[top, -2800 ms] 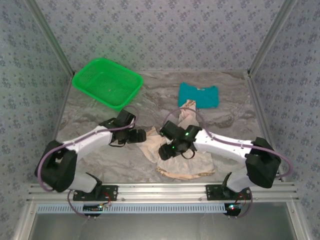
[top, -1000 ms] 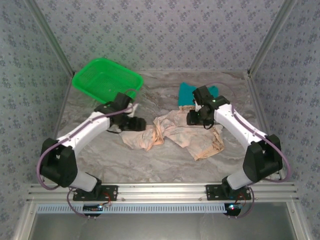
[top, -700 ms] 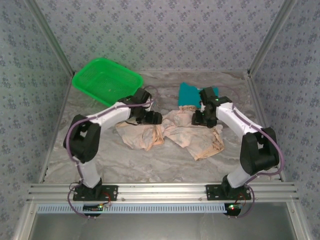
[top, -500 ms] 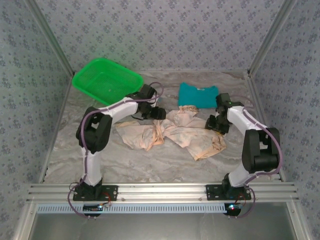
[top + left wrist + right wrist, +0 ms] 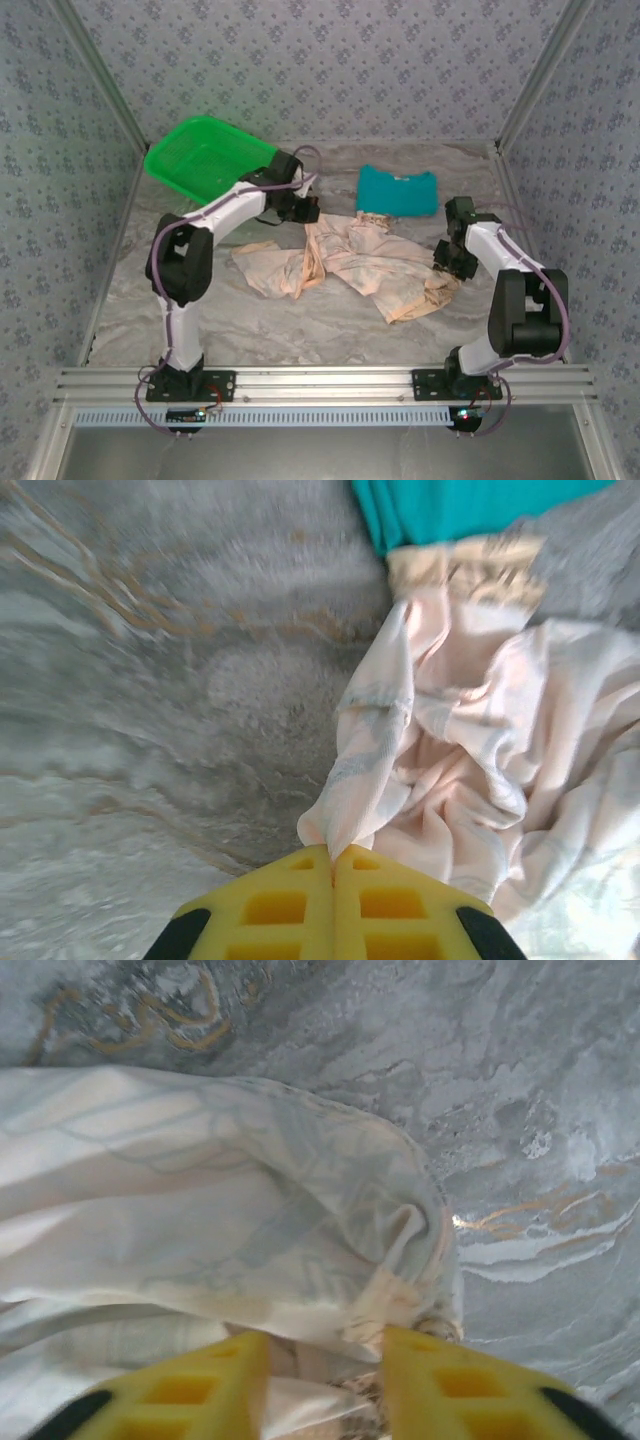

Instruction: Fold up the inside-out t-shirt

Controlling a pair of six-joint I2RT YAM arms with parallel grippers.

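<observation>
The inside-out t-shirt [image 5: 360, 262] lies crumpled mid-table, pale cream with faint prints showing through. My left gripper [image 5: 306, 212] is at its back left corner. In the left wrist view that gripper [image 5: 333, 852] is shut on a pinched fold of the t-shirt [image 5: 460, 760]. My right gripper [image 5: 450, 266] sits at the shirt's right edge. In the right wrist view the right gripper [image 5: 325, 1345] has its yellow fingers [image 5: 200, 1385] apart, with a bunched hem of the t-shirt [image 5: 220, 1190] between them.
A folded teal garment [image 5: 397, 189] lies just behind the shirt, touching its collar, and its teal edge [image 5: 470, 500] shows in the left wrist view. A green basket [image 5: 152, 158] stands at the back left. Bare marble table [image 5: 300, 325] lies in front.
The left gripper has closed on the shirt's back left fold. The right arm has swung right and nearer to the shirt's right edge, and its jaws have narrowed.
</observation>
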